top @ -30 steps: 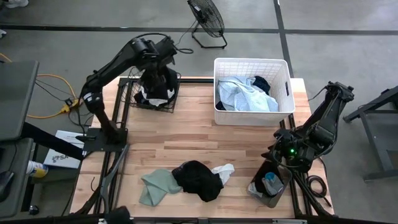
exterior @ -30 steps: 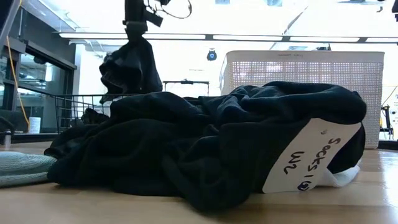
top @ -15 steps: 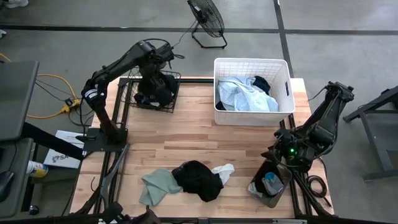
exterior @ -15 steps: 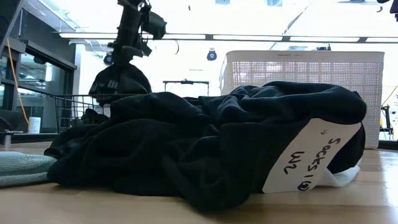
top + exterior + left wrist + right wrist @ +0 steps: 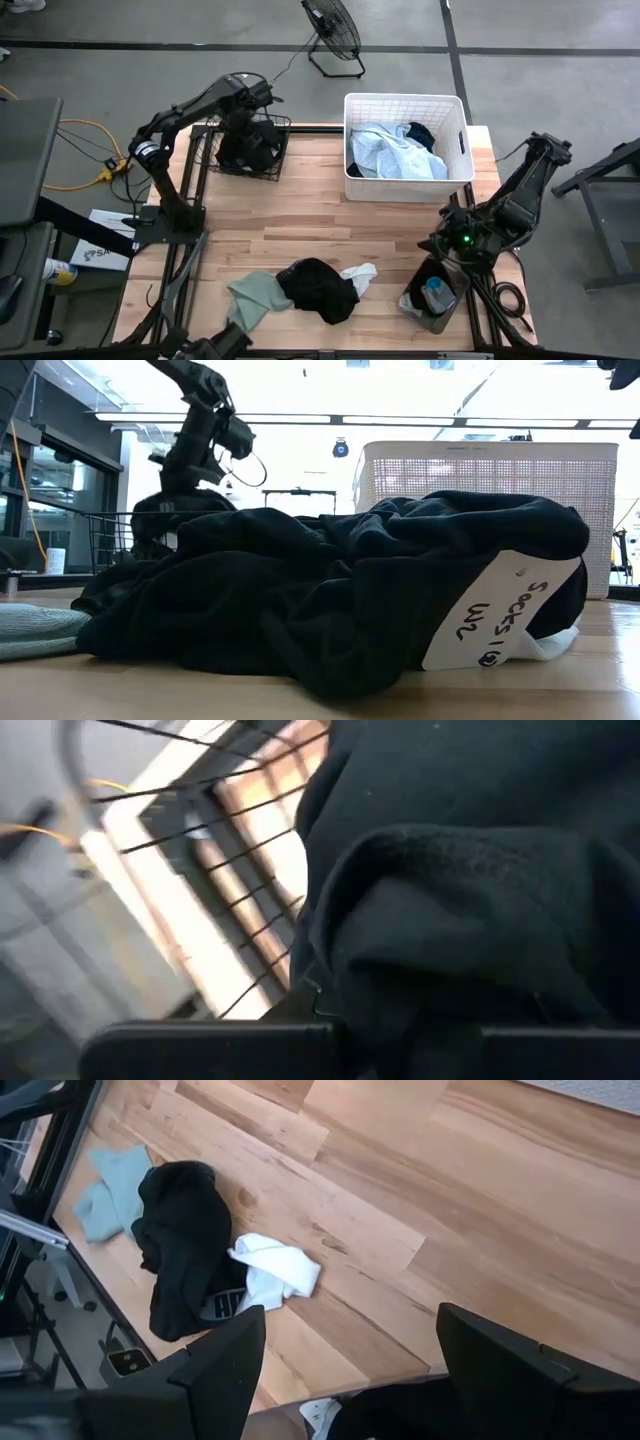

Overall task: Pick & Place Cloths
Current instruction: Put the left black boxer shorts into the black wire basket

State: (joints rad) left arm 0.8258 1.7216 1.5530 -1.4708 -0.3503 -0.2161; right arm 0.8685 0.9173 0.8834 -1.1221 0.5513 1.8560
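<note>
The tabletop is pale wooden planking, lengthwise boards with visible joints, framed by dark metal rails; it fills the middle of the high view. Around it lies a grey concrete floor crossed by dark lines, with a black floor fan at the top centre and yellow cables at the left edge. In the low view the room behind is bright, with long ceiling lights.

At the upper left of the tabletop stands a black wire basket. The left hand is lowered into it, its fingers together and clamped on a dark garment that fills the left wrist view beside the basket's wires.

A white plastic laundry basket sits at the upper right of the tabletop, holding a pale blue cloth and a dark piece.

Near the lower edge of the high view, at centre, three cloths lie in a touching row: a sage green cloth, a black garment and a small white cloth. In the low view the black garment bears a white handwritten label.

The right hand waits at the lower right, over the tabletop near its right edge, its fingers apart and holding nothing, above a dark bin.
</note>
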